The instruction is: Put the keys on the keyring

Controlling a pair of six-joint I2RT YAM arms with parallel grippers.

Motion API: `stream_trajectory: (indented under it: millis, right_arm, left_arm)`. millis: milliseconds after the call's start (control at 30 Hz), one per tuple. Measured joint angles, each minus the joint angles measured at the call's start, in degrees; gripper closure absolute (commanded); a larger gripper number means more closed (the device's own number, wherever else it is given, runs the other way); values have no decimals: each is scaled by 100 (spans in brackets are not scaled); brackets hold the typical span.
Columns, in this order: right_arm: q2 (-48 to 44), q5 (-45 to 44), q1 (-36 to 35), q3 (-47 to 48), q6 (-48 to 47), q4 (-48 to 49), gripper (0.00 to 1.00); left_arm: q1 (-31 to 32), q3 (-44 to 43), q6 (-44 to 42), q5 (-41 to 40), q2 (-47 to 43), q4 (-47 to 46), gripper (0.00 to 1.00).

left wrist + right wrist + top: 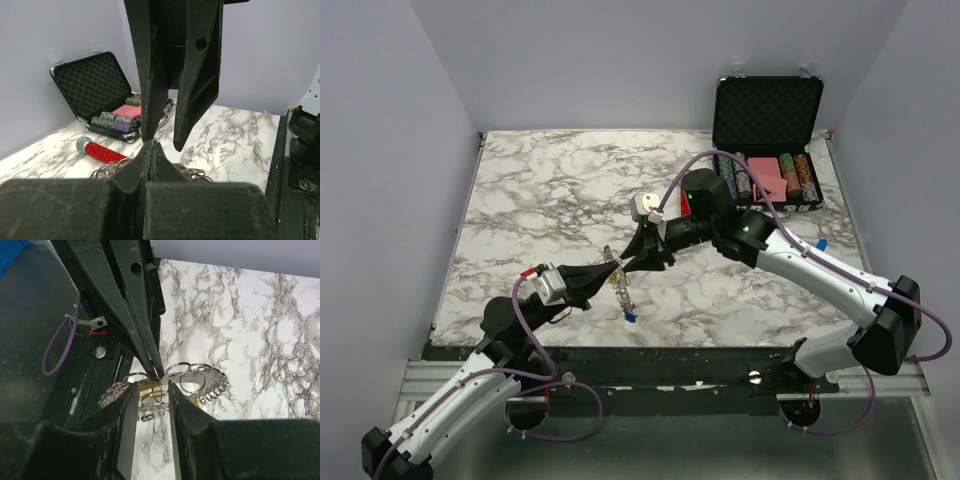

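Thin silvery wire keyring (pixel 212 386) with radiating loops: rim nipped in my fully closed left pincer (pixel 156 372), spread crosswise before my half-parted right pincer (pixel 153 386), which straddles its nearest loop.

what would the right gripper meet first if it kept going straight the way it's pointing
The keyring: it sits right ahead of the right gripper, level with its open jaws. The left gripper, pinching the ring, comes just behind, though depth is unclear.
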State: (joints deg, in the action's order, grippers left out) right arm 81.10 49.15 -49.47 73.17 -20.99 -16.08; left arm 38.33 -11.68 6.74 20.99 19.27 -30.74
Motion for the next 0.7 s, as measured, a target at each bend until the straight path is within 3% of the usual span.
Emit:
stream_trajectory:
  millis: [167,433,700]
  right_arm:
    - [0,0,0,28,-26,-37,62]
    - [0,11,0,28,0,-22,73]
    - [24,50,0,28,66,140,75]
  left_arm:
    - [0,0,0,11,-4,-2,100]
    - [0,0,24,31,-7,-11,100]
    - [0,17,44,33,-15,-96,100]
